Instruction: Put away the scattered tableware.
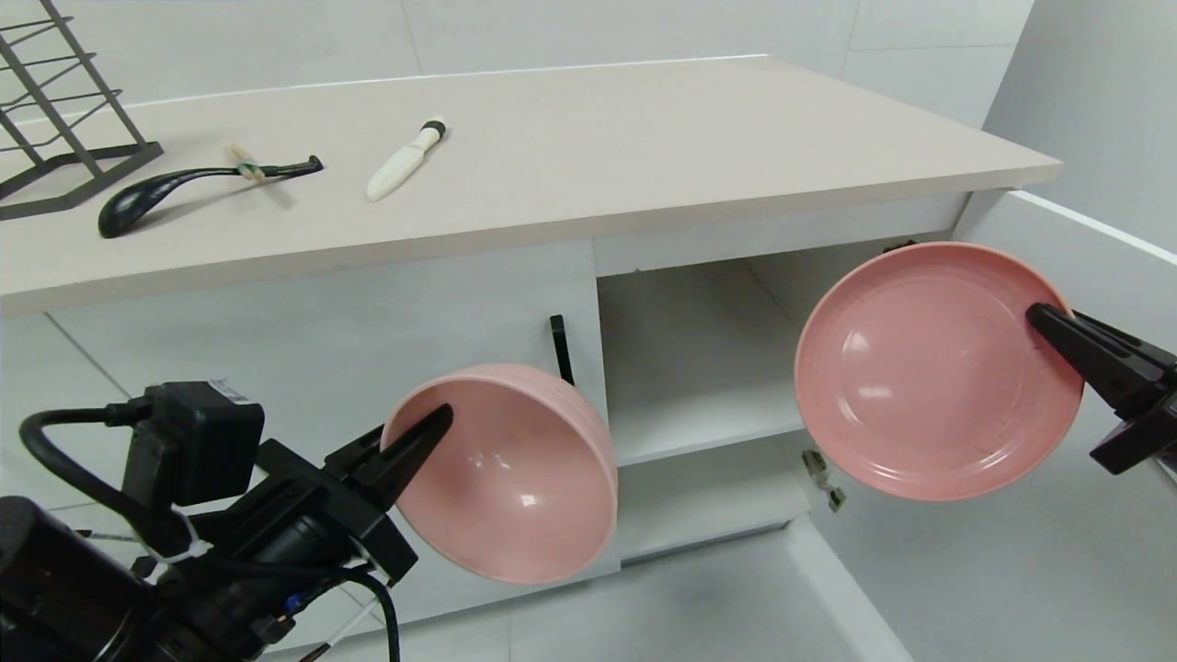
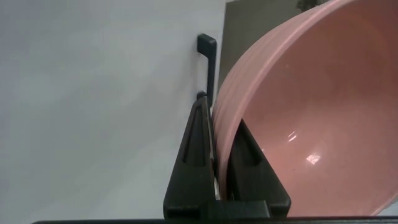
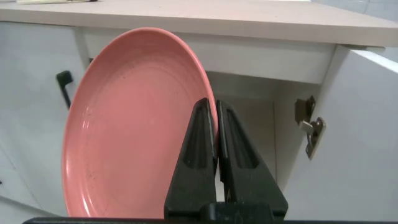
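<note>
My left gripper (image 1: pixel 432 425) is shut on the rim of a pink bowl (image 1: pixel 515 478), held on its side in front of the closed left cabinet door; the same bowl (image 2: pixel 311 118) shows with its rim pinched between my left gripper's (image 2: pixel 217 118) fingers. My right gripper (image 1: pixel 1044 320) is shut on the edge of a pink plate (image 1: pixel 929 368), held upright before the open cabinet (image 1: pixel 699 368). That plate (image 3: pixel 130 124) stands clamped in my right gripper (image 3: pixel 216 115). On the counter lie a black ladle (image 1: pixel 175 188), a cream-handled knife (image 1: pixel 403 161) and a small wooden clip.
A black wire rack (image 1: pixel 55 119) stands at the counter's back left. The cabinet's right door (image 1: pixel 1085 248) is swung open, with a hinge (image 3: pixel 311 124) on it. A black handle (image 1: pixel 559 348) sits on the closed left door. A white shelf divides the cabinet inside.
</note>
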Tool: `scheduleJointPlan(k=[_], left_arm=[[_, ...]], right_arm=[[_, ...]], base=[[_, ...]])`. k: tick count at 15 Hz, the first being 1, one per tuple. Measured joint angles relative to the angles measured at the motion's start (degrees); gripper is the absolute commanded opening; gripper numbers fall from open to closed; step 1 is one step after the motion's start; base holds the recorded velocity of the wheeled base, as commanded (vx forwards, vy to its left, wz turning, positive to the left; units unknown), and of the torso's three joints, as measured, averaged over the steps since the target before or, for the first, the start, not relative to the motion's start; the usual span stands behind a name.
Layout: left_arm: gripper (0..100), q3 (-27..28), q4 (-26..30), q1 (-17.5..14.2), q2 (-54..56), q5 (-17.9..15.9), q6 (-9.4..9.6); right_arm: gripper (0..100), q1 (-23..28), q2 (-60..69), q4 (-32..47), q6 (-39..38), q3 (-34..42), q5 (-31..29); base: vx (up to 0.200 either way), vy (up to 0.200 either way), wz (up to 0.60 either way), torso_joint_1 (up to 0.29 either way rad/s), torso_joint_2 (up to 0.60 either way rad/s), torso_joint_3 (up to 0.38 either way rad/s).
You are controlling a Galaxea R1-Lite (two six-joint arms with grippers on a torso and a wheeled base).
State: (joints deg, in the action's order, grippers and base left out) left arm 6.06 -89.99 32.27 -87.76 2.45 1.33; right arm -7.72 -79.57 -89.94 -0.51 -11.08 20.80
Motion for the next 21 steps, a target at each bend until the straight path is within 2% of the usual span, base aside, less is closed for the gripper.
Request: scheduleJointPlan(k=[3, 6, 16, 21], left_arm=[[0, -0.26, 0.09, -0.05, -0.05, -0.02, 0.15], [0, -0.26, 0.07, -0.02, -0.27, 0.00, 0.15], [0, -2.45, -0.02, 0.04, -0.39, -0.11, 0.22], [0, -3.64, -0.02, 0.15, -0.46, -0.22, 1.95]], right_arm=[[0, 0.01, -0.48, 0.00, 0.00, 0.23, 0.02], [0, 0.01, -0.67, 0.02, 0.02, 0.41, 0.02], [0, -0.52, -6.95, 0.09, 0.07, 4.75, 0.02], [0, -5.73, -12.85, 0.00, 0.78, 4.56, 0.00]], base=[[0.000, 0.000, 0.00, 0.000, 0.00, 0.000], [0.000, -0.200, 0.00, 0.001, 0.01, 0.009], [0.000, 0.000, 0.00, 0.000, 0.00, 0.000], [0.000, 0.000, 0.00, 0.000, 0.00, 0.000]])
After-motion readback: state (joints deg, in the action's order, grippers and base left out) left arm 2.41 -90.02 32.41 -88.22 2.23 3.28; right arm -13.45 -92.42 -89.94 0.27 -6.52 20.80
